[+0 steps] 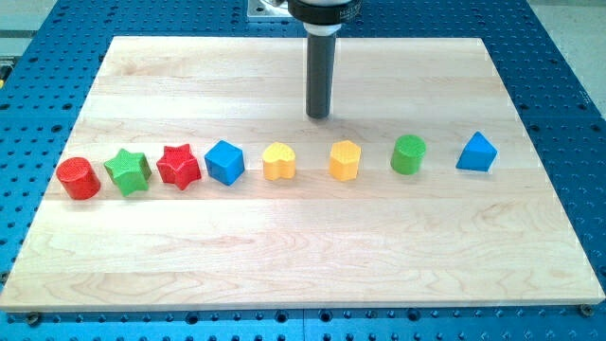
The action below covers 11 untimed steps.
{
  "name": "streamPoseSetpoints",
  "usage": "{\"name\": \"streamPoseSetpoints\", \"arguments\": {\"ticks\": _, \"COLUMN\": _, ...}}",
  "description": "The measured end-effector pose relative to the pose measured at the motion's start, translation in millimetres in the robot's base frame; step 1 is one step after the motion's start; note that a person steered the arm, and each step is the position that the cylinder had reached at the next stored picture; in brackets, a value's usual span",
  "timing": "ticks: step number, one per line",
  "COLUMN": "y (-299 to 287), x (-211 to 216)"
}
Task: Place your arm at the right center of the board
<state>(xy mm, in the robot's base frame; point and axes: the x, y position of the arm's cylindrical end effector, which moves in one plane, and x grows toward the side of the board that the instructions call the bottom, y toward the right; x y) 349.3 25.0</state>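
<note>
My tip (319,116) rests on the wooden board (284,246) near the top middle. It stands above and between the yellow heart block (278,162) and the yellow hexagon block (346,160), touching neither. A row of blocks runs across the board's middle: red cylinder (78,178), green star (128,171), red star (178,167), blue cube (225,162), the two yellow blocks, green cylinder (408,154), blue triangular block (476,152) at the right.
The board lies on a blue perforated table (568,85). The arm's dark body (324,11) enters from the view's top centre.
</note>
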Motion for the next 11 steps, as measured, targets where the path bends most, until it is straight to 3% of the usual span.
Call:
{"name": "streamPoseSetpoints", "arguments": {"ticks": 2, "y": 2, "x": -15}}
{"name": "streamPoseSetpoints", "arguments": {"ticks": 5, "y": 58, "x": -2}}
{"name": "streamPoseSetpoints", "arguments": {"ticks": 7, "y": 210, "x": 7}}
{"name": "streamPoseSetpoints", "arguments": {"ticks": 8, "y": 272, "x": 42}}
{"name": "streamPoseSetpoints", "arguments": {"ticks": 9, "y": 272, "x": 85}}
{"name": "streamPoseSetpoints", "arguments": {"ticks": 11, "y": 272, "x": 87}}
